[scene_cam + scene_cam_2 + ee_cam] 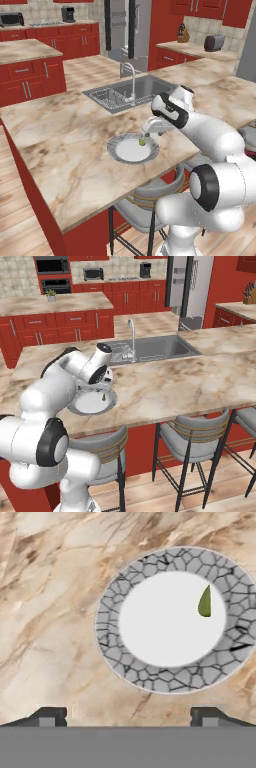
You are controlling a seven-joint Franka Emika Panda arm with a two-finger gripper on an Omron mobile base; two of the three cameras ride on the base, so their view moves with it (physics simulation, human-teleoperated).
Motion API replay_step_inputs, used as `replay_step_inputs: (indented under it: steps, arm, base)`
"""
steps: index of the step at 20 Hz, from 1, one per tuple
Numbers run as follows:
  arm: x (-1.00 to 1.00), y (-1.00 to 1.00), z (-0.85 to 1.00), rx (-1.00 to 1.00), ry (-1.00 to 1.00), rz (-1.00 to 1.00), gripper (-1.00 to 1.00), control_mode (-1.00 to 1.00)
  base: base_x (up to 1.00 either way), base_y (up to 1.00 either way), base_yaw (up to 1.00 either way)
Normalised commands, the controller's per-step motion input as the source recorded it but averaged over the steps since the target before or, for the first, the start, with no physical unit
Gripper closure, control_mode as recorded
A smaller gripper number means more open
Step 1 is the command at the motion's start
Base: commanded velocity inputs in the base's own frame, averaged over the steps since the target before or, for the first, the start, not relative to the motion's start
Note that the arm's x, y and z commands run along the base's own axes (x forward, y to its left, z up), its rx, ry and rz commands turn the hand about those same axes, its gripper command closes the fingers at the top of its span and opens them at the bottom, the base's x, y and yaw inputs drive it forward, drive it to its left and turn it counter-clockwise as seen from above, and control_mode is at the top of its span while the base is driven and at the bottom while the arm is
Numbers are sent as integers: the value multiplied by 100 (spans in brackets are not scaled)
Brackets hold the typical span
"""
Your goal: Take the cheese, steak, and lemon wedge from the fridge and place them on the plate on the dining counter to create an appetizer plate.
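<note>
Dining counter [75,150] edge nears plate [115,657]; lemon wedge [204,602] sits inside; gripper [127,716] hovers, fingers apart

The counter [45,612] looked like polished beige marbled stone, smooth. The plate [150,679] had a matt white centre and a crackled grey rim. The sink [150,87] and tap [131,75] looked like brushed steel.

Faucet [131,75] upright at front edge of sink — grey stools [192,438] under counter.
</note>
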Motion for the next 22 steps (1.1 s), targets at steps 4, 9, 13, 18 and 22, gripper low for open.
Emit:
replay_step_inputs:
  steps: [4, 9, 13, 18, 22]
  arm:
    - [-100, 0, 83, -1, 22, -5, -100, -100]
    - [-100, -3, 62, -1, 13, -6, -100, -100]
    - [-84, -34, 28, -13, -1, -7, -100, -100]
    - [-50, -47, 20, -27, -8, -15, -100, -100]
    - [-41, -31, 14, -29, -7, -15, -100, -100]
  base:
    - [0, 0, 0]
    - [0, 0, 0]
    - [0, 0, 0]
    - [0, 0, 0]
    - [0, 0, 0]
